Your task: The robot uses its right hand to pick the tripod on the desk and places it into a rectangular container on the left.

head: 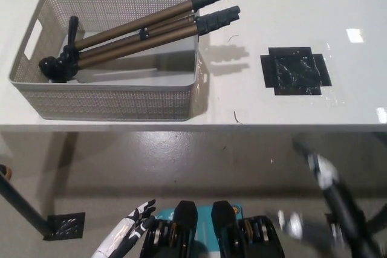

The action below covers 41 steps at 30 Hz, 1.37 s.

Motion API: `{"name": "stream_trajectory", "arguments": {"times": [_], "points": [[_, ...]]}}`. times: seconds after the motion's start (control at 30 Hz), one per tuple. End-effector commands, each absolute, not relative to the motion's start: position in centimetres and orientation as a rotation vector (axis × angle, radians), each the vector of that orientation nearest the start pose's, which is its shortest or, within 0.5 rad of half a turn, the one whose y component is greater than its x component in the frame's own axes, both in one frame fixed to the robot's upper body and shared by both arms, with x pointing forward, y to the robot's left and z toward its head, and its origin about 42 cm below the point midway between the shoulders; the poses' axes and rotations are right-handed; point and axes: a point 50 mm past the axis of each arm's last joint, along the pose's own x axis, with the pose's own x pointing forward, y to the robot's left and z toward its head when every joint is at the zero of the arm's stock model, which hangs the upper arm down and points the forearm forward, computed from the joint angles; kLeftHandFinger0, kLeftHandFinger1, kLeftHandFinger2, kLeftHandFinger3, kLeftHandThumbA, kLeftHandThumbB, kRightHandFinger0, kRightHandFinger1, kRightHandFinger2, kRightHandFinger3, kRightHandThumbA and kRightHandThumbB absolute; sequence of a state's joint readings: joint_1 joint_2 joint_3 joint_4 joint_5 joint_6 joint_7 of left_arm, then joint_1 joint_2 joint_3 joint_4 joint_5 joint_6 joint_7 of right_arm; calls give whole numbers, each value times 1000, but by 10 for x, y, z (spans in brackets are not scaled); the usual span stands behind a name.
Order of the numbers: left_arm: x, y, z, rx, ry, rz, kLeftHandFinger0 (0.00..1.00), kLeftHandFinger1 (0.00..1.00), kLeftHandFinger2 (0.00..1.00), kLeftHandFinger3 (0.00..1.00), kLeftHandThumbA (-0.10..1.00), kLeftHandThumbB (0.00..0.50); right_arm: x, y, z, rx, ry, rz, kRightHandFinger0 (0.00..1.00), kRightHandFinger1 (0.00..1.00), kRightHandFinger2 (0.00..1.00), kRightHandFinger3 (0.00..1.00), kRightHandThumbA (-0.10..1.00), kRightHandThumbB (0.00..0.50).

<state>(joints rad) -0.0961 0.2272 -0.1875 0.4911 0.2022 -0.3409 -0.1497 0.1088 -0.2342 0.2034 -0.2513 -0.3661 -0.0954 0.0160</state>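
The right arm (335,200) is a motion-blurred streak at the lower right below the bench (290,16) edge, its right hand (290,225) too smeared to tell whether released or clenched, while the white left hand (130,234), partly cut off by the bottom edge, rests low at the lower left with fingers apart, grasping nothing. The tripod (139,31) lies in the mesh container (115,104) on the bench's left, long axis diagonal, head low at the near-left inside, feet pointing up-right and overhanging the far-right rim. A black tape patch (293,70) sits well apart to the right.
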Motion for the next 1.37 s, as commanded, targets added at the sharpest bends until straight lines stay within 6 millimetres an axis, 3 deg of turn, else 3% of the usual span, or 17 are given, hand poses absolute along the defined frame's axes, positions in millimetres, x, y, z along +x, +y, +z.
{"name": "stream_trajectory", "arguments": {"times": [0.0, 0.03, 0.13, 0.2, 0.33, 0.43, 0.6, 1.03, 1.33], "points": [[299, 247, 25, 326, -41, -340, 1000, 1000, 1000, 1000, 1000, 500, 167, -241, 138, 19, -377, 135, 1000, 1000, 1000, 1000, 1000, 430], [299, 247, 26, 327, -45, -337, 1000, 1000, 1000, 1000, 1000, 500, 174, -240, 120, 57, -310, 136, 1000, 1000, 1000, 1000, 1000, 419], [300, 248, 27, 316, -55, -331, 1000, 1000, 1000, 1000, 1000, 500, 188, -239, 90, 89, -202, 131, 1000, 1000, 1000, 1000, 1000, 389], [301, 247, 27, 313, -58, -329, 1000, 1000, 1000, 1000, 1000, 500, 199, -239, 54, 113, -92, 122, 1000, 1000, 1000, 1000, 1000, 389], [305, 247, 28, 309, -63, -321, 1000, 1000, 1000, 1000, 1000, 500, 208, -240, 31, 179, 4, 111, 1000, 1000, 1000, 1000, 1000, 446], [308, 251, 33, 305, -70, -318, 1000, 1000, 1000, 1000, 1000, 500, 215, -242, 30, 190, 16, 126, 1000, 1000, 1000, 1000, 1000, 432], [310, 250, 33, 300, -70, -313, 1000, 1000, 1000, 1000, 1000, 500, 222, -245, 32, 192, 13, 133, 1000, 1000, 1000, 1000, 1000, 463], [312, 252, 34, 295, -73, -305, 1000, 1000, 1000, 1000, 1000, 500, 230, -246, 34, 162, 2, 175, 1000, 1000, 1000, 1000, 1000, 403], [313, 253, 37, 302, -70, -299, 1000, 1000, 1000, 1000, 1000, 500, 235, -245, 36, 129, -8, 177, 1000, 1000, 1000, 1000, 1000, 417]]}}
